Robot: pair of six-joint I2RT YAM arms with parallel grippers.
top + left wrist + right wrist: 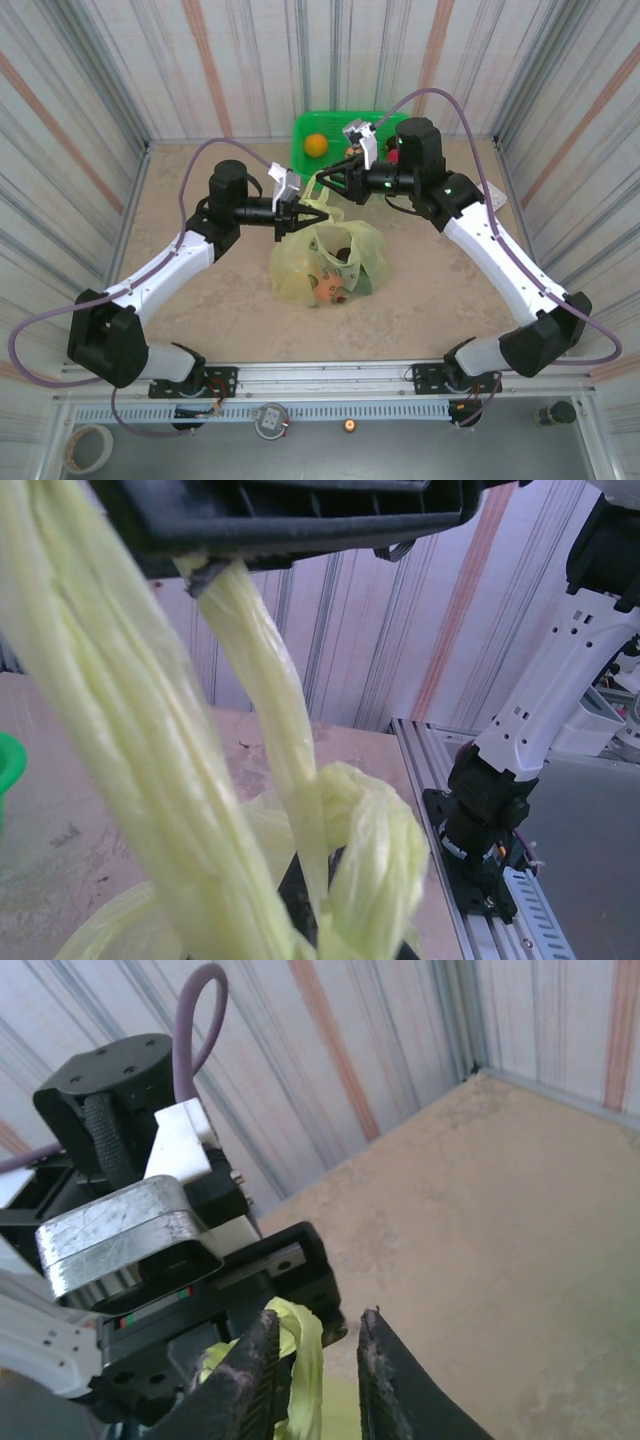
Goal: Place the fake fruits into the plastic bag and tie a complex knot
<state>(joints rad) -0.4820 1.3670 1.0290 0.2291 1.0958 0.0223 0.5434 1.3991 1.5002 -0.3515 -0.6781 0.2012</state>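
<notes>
Both on plastic bag [325, 262]: left hand [298, 216] pinched shut, right hand [316, 1325] ajar.

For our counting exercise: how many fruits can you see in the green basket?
At least 2: an orange fruit in the left half of the green basket and a reddish one further right. The right arm overlaps the basket's right part, so others may be hidden there.
</notes>
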